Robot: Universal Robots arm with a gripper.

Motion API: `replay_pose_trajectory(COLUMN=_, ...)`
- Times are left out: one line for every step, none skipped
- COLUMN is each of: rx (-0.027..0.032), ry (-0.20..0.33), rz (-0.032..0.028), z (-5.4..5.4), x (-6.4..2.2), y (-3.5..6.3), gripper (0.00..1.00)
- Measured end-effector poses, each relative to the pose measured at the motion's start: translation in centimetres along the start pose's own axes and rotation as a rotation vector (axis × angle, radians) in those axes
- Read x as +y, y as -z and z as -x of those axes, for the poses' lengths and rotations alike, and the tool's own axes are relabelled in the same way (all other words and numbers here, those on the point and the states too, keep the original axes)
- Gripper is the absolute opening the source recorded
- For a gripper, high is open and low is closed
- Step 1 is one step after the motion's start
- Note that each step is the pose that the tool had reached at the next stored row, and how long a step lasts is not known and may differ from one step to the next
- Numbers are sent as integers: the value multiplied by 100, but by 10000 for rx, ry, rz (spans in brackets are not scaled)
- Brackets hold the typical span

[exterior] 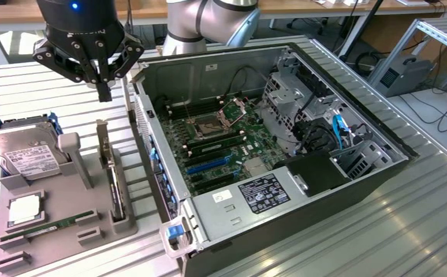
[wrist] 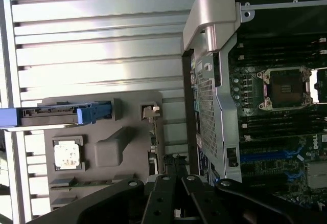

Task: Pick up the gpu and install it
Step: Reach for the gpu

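The gpu (exterior: 112, 176) is a thin dark card standing on edge in a slot of the grey holder (exterior: 62, 222), at the exterior view's left beside the open computer case (exterior: 285, 190). My gripper (exterior: 104, 92) hangs shut above the holder's far end, just beyond the card's silver bracket, with nothing in it. In the wrist view the gpu (wrist: 153, 139) shows edge-on close to my gripper (wrist: 171, 175), whose fingers are pressed together. The motherboard (exterior: 219, 144) lies bare inside the case, with blue slots (exterior: 208, 165) toward its near side.
The holder also carries a silver hard drive (exterior: 27, 153) in a blue frame, a processor chip (exterior: 23, 209) and a green memory stick (exterior: 46, 228). Drive cages and cables (exterior: 316, 124) crowd the case's far side. A ribbed metal table (exterior: 408, 219) surrounds everything.
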State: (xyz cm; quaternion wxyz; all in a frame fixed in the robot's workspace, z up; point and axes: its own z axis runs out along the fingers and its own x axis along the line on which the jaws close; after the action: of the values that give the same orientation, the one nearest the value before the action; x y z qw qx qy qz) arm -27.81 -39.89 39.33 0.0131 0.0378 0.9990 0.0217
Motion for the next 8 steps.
replay_pose_trajectory(rx=0, ry=0, rz=0, z=-4, x=0, y=0, gripper=11)
replay_pose_trajectory(rx=0, ry=0, rz=0, z=-8, x=-1, y=0, gripper=11)
replay_pose_trajectory(rx=0, ry=0, rz=0, z=-12, x=-1, y=0, gripper=11)
replay_pose_trajectory(rx=-1, ry=0, rz=0, z=-18, x=-1, y=0, gripper=11)
replay_pose_trajectory(rx=0, ry=0, rz=-1, z=-27, x=-2, y=1, gripper=11)
replay_pose_trajectory(rx=0, ry=0, rz=-1, z=-34, x=-3, y=1, gripper=11)
replay_pose_trajectory(rx=0, ry=1, rz=0, z=-39, x=-3, y=1, gripper=11)
replay_pose_trajectory(rx=1, ry=0, rz=0, z=-44, x=-3, y=1, gripper=11)
